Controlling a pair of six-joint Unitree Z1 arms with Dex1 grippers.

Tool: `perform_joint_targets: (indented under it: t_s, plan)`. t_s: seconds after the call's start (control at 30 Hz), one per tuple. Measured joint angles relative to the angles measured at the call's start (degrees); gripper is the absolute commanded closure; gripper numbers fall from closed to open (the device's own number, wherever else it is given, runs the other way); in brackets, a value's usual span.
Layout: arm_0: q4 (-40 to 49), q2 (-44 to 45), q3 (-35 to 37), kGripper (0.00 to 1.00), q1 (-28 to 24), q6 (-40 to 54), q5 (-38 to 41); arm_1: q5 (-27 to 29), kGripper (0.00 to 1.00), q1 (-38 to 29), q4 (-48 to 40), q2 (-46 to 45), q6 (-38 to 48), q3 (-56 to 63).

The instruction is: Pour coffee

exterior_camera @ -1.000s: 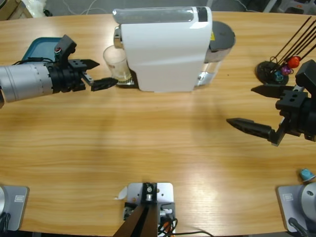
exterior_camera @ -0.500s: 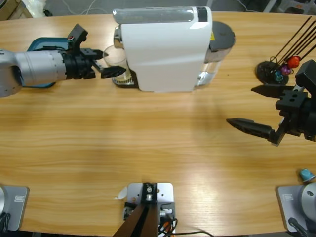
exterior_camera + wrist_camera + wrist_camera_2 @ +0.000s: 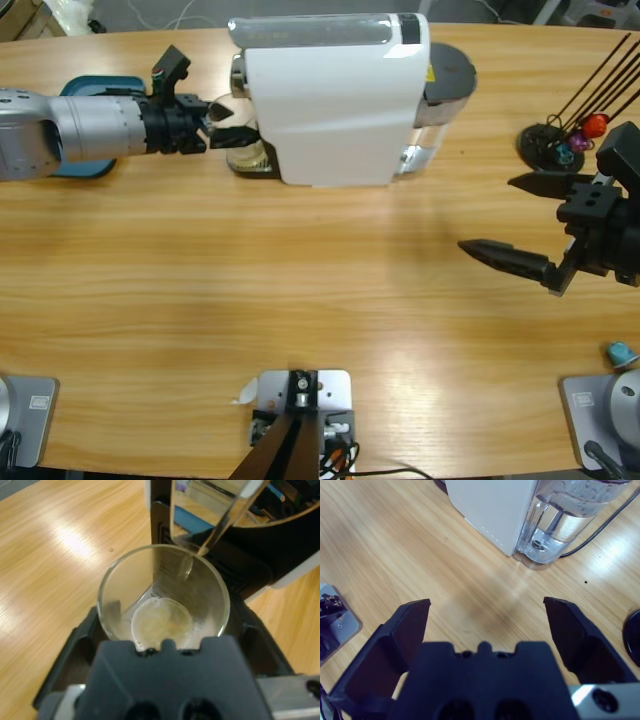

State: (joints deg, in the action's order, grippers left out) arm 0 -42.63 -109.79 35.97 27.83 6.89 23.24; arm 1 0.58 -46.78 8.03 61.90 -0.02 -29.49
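Coffee (image 3: 161,622) in the left wrist view is only a shallow pale layer in the bottom of a clear glass (image 3: 162,597), which stands under the machine's spout between the left pincer's (image 3: 162,642) jaws; whether they already press its wall I cannot tell. From above, the glass (image 3: 238,138) sits against the white coffee machine (image 3: 335,100) on the worktop (image 3: 300,270): light, rigid, slick and breakable, so best gripped low on its sides, gently. Right wrist view: the right pincer (image 3: 487,630) hangs wide apart, empty.
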Motion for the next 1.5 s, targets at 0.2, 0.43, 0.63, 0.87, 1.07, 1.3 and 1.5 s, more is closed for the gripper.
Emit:
perform_joint_targets:
  t_s: [0.2,0.43,0.63,0.87,1.07,1.3,1.5]
  plan:
    - [0.0,-0.2,0.0,0.860,-0.9,0.8,2.4,0.0,0.000,0.0,0.0,0.8,0.0,0.0]
    - [0.0,-0.1,-0.2,0.851,-1.1,0.8,2.4,0.0,0.000,0.0,0.0,0.8,0.0,0.0]
    - [3.6,3.6,-2.3,0.851,-4.3,1.5,-2.7,0.0,0.000,0.0,0.0,0.8,0.0,0.0]
    - [12.9,12.4,-2.8,0.851,-8.2,3.0,-11.7,0.0,0.000,0.0,0.0,0.7,0.0,0.0]
    - [17.8,16.6,-1.8,0.807,-17.0,3.3,-17.2,0.0,0.000,0.0,0.0,0.4,-0.1,0.0]
    - [18.0,14.8,-1.3,0.754,-22.9,3.0,-18.7,0.0,0.000,0.0,0.0,-0.5,-0.2,0.0]
    - [18.0,11.9,-0.1,0.625,-26.4,1.8,-18.7,0.0,0.000,0.0,0.0,-1.2,-0.2,0.0]
